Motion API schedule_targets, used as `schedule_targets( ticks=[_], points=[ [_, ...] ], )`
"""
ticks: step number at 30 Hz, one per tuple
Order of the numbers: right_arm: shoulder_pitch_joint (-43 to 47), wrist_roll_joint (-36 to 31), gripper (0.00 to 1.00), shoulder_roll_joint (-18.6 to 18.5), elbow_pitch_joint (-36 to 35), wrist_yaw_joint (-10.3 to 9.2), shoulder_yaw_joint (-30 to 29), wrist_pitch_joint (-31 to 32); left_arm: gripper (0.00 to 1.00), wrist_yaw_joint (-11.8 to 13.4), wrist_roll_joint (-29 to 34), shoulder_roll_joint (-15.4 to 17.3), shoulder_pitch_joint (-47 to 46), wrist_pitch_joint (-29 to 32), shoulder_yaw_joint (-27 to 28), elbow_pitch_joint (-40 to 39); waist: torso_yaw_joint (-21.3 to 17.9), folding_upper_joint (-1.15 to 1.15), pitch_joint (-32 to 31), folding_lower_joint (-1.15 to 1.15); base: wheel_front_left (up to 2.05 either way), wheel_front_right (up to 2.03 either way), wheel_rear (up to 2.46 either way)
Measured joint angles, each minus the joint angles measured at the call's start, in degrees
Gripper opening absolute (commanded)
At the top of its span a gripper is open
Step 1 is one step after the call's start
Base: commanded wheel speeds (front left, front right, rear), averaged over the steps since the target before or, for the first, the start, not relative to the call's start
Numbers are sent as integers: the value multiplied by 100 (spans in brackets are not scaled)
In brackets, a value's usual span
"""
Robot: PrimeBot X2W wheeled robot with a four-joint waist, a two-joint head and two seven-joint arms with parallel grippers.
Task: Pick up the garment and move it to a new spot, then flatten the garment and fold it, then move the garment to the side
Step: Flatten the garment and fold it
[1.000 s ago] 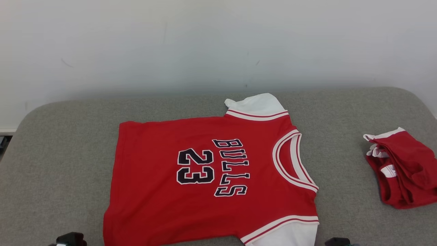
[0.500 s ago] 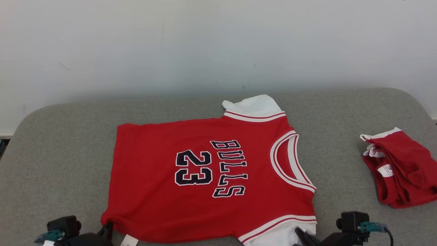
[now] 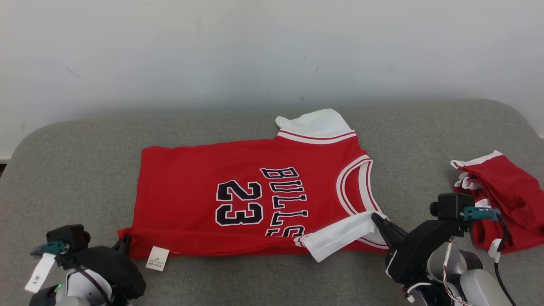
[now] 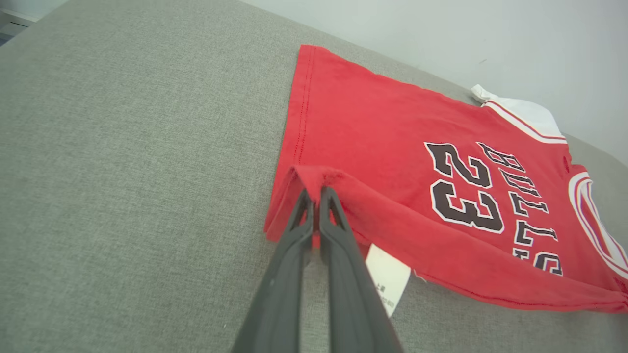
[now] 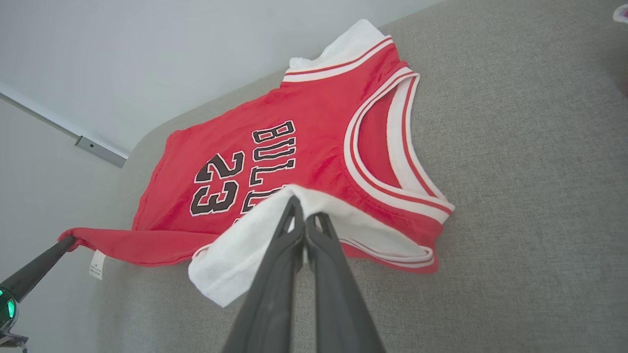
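Observation:
A red jersey (image 3: pixel 238 170) with "BULLS 23" and white sleeves lies spread on the grey cushion (image 3: pixel 76 170), collar to the right. My left gripper (image 3: pixel 124 243) is shut on the jersey's (image 4: pixel 392 127) near hem corner, lifted off the cushion; in the left wrist view the left gripper (image 4: pixel 316 193) pinches that red corner. My right gripper (image 3: pixel 374 216) is shut on the near white sleeve (image 3: pixel 340 236), folded over the red front. The right wrist view has the right gripper (image 5: pixel 304 206) clamping the sleeve (image 5: pixel 230 264). The near edge is rolled up and over, a white tag (image 3: pixel 157 258) hanging.
A second red and white garment (image 3: pixel 505 191), loosely folded, lies at the cushion's right end, just beyond my right wrist. A pale wall (image 3: pixel 255 51) rises behind the cushion. Bare cushion lies left of the jersey and along the back.
Both grippers came up from the bottom edge, shut on the near hem corner and near sleeve, and carried the near edge away from me over the jersey's front. The camera shifted slightly.

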Motion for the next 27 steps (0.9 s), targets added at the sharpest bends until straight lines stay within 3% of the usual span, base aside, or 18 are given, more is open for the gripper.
schedule_targets(
  ticks=[20, 21, 22, 23, 24, 27],
  points=[
    [-1510, 285, 0, 57, 1259, -210, -148, 400, 0, 57, 99, -113, -1338, 439, -189, 925, 52, 0, 714, 1, 0, 0, 0],
    [-1563, 285, 0, 58, 1294, -210, -151, 360, 10, 57, 104, -125, -1396, 433, -190, 971, 71, 0, 749, 1, 0, 0, 0],
    [-1617, 285, 0, 60, 1324, -210, -152, 350, 36, 57, 116, -133, -1452, 432, -202, 1006, 91, 0, 780, 1, 0, 0, 0],
    [-1668, 285, 12, 64, 1347, -210, -149, 302, 100, 56, 147, -136, -1500, 422, -213, 1034, 112, 0, 808, 1, 0, 0, 0],
    [-1739, 285, 100, 68, 1390, -210, -143, 254, 100, 56, 152, -144, -1537, 380, -214, 1065, 133, 0, 836, 1, 0, 0, 0],
    [-1970, 309, 100, 85, 1522, -200, -127, 104, 100, 56, 154, -154, -1593, 324, -214, 1203, 189, 0, 891, 0, 0, 0, 0]
  ],
)
